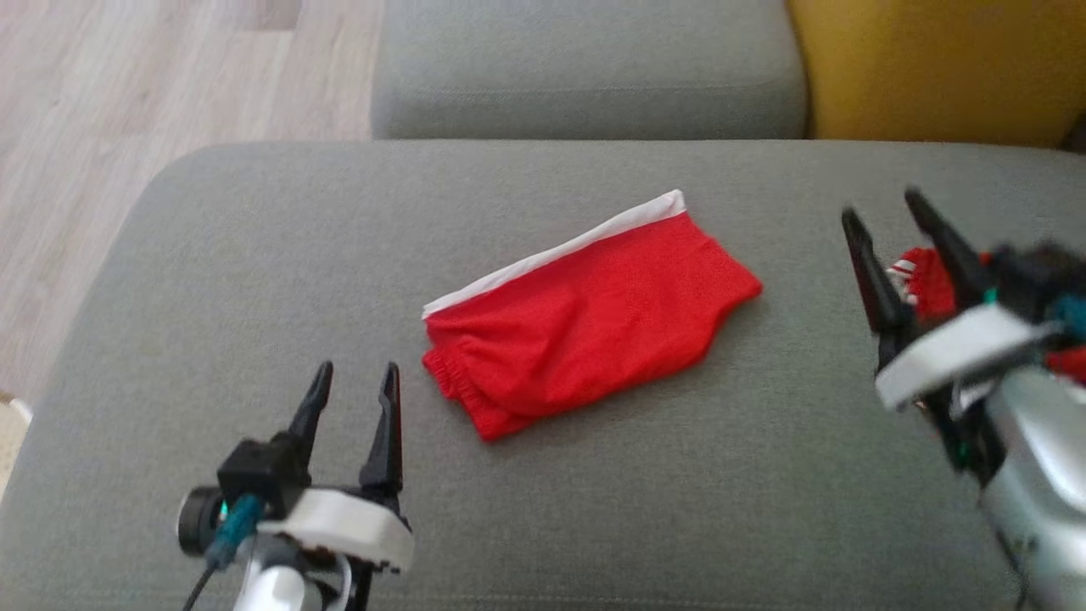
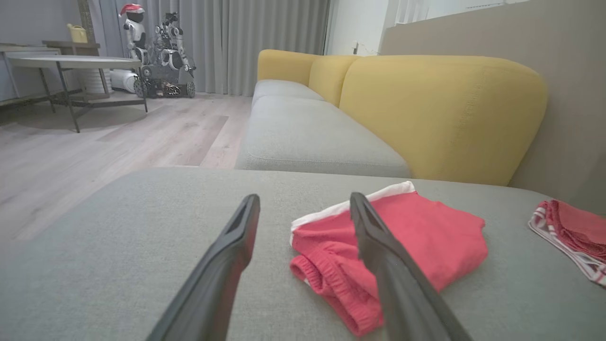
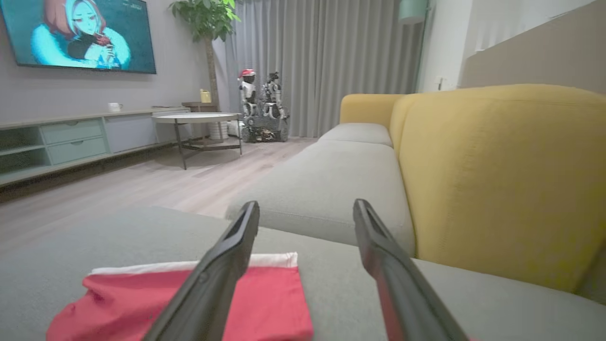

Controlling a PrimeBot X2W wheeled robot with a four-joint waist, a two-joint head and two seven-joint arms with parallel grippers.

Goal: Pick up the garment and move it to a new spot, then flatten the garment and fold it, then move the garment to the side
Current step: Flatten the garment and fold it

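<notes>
Garment point(image 1: 594, 322) held by either gripper?
— No. Starting at the left gripper point(image 1: 358, 373): spread wide, gripping nothing, pointing away across the grey cushion point(image 1: 212, 280). Near the garment's gathered hem, off its near-left corner, yet apart from it.

And at the right gripper point(image 1: 881, 205)?
— Spread wide too, blurred in the head view. Well off to the garment's right, near the cushion's right end. Seen between and behind its fingers there: a second red cloth point(image 2: 568, 232) with striped trim. Cannot tell whether touching that.

Whereabouts for the garment, then?
— About the middle of the grey cushion, between the two grippers. Lying flat and folded over, red, with a white band along the far edge. Well apart from the red cloth, bare cushion between.

And farther out?
— Straight ahead, a second cushion point(image 1: 585, 68), also grey. To the right, a yellow backrest point(image 1: 933, 68). To the left, pale wooden floor point(image 1: 127, 85). Across the room in the left wrist view, a round table point(image 2: 71, 61) and another robot point(image 2: 135, 28) in a red hat, parked before grey curtains point(image 2: 260, 38). On the wall in the right wrist view, a lit screen point(image 3: 80, 35).
</notes>
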